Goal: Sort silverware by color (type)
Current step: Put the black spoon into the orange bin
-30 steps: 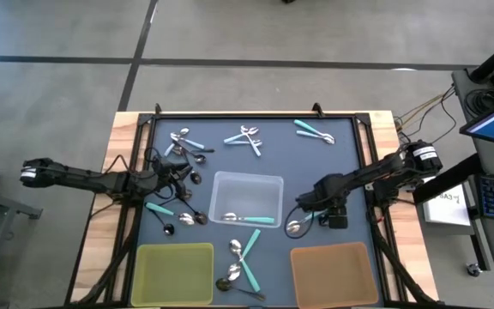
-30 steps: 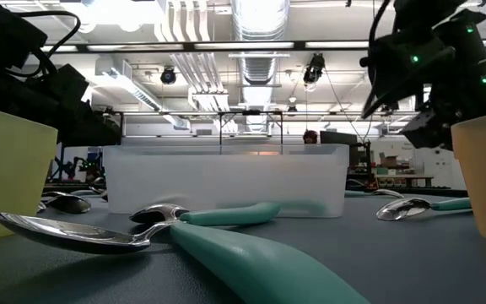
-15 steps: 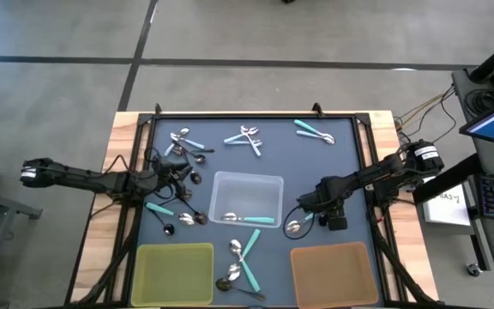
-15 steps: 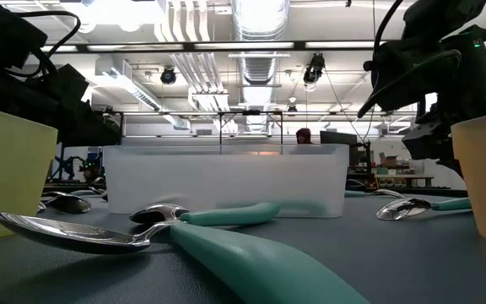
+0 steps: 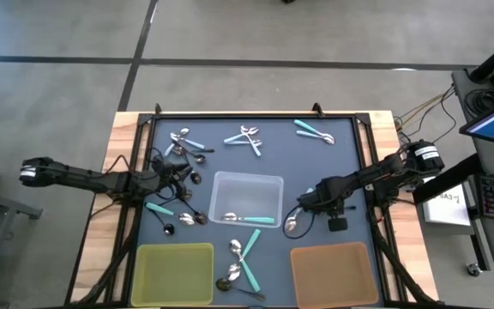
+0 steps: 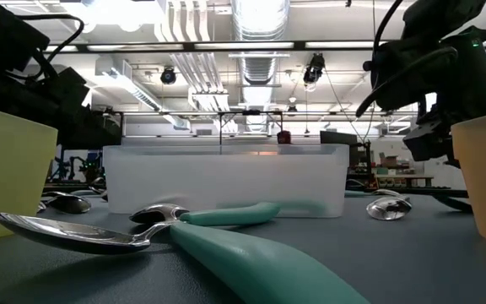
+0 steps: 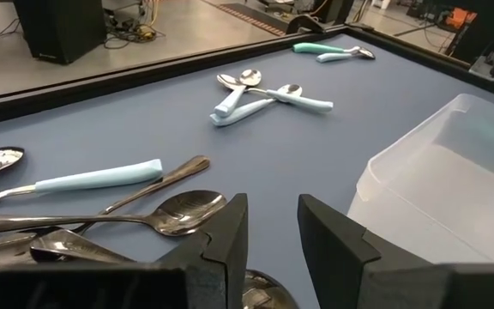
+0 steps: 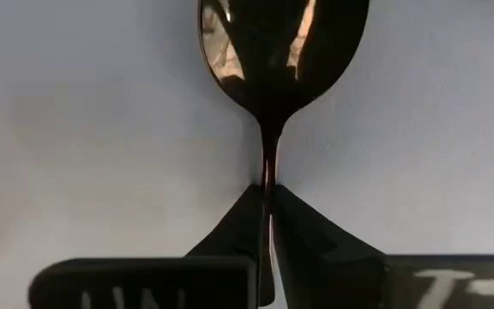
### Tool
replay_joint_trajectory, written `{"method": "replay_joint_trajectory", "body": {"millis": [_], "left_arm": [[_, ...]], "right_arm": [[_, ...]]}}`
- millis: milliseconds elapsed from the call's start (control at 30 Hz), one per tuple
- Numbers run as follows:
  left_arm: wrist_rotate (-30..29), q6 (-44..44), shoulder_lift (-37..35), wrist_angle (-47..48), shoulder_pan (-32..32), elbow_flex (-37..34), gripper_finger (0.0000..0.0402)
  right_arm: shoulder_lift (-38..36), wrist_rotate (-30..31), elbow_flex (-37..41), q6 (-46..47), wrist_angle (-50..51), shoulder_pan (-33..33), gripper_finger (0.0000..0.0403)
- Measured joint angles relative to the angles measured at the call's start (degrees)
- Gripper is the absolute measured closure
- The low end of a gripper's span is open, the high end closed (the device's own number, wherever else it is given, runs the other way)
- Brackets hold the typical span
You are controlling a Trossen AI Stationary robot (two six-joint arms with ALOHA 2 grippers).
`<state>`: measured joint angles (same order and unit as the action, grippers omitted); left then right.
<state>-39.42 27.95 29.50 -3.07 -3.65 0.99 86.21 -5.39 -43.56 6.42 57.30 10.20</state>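
Note:
My right gripper (image 5: pixel 304 215) points down at the mat, right of the clear bin (image 5: pixel 247 197), and is shut on a spoon (image 5: pixel 292 227). The spoon's shiny bowl (image 8: pixel 281 51) sticks out ahead of the fingers, and the gripper hides its handle. My left gripper (image 7: pixel 273 232) stands open at the table's left, low over a heap of spoons (image 5: pixel 178 172), with nothing between its fingers. More spoons with teal, pale blue or metal handles lie along the far edge (image 5: pixel 245 137) and near the front (image 5: pixel 243 257). My right gripper pinches the spoon's thin metal neck (image 8: pixel 269 176), just behind the bowl, between its two fingertips (image 8: pixel 238 215). The fingers come from above and lie along the spoon. The bowl (image 6: pixel 389 208) sits at mat level; whether it is clear of the mat I cannot tell.
A yellow bin (image 5: pixel 174 273) stands at the front left and a brown bin (image 5: pixel 333 273) at the front right. A teal-handled spoon (image 5: pixel 251 220) lies by the clear bin's near wall. Bare mat (image 5: pixel 333 167) lies at the right behind my right gripper.
My right gripper has shut on the spoon's neck; its fingers stood open before. In the low view another spoon, left on the mat, has turned about: its bowl has shifted a little and its teal handle no longer shows.

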Motion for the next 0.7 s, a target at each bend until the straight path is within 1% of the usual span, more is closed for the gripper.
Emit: {"method": "replay_joint_trajectory", "body": {"millis": [100,200,300,467,533,633,700], "left_arm": [[0.00,0.00,0.10,0.00,0.01,-0.02,0.0314],[0.00,0.01,0.10,0.00,0.00,-0.02,0.0314],[0.01,0.00,0.10,0.00,-0.01,-0.02,0.0314],[0.00,0.02,0.15,0.00,-0.01,-0.02,0.0314],[0.01,0.01,0.15,0.02,-0.01,-0.02,0.0314],[0.01,0.00,0.15,0.01,0.00,-0.02,0.0314],[0.00,0.00,0.15,0.01,0.01,-0.02,0.0314]], "right_arm": [[-0.77,-2.75,-0.49,0.00,2.40,0.11,0.0393],[-3.54,-5.63,-2.32,0.41,1.50,0.28,0.0393],[-6.18,-6.92,-4.30,3.80,2.28,1.62,0.0393],[-11.44,-6.99,-9.24,15.41,0.51,6.48,0.0393],[-12.70,-6.96,-11.22,21.41,-2.85,9.80,0.0393],[-13.02,-6.57,-14.03,30.14,-7.83,15.72,0.0393],[-11.74,-6.61,-15.56,34.47,-11.79,20.13,0.0394]]}}
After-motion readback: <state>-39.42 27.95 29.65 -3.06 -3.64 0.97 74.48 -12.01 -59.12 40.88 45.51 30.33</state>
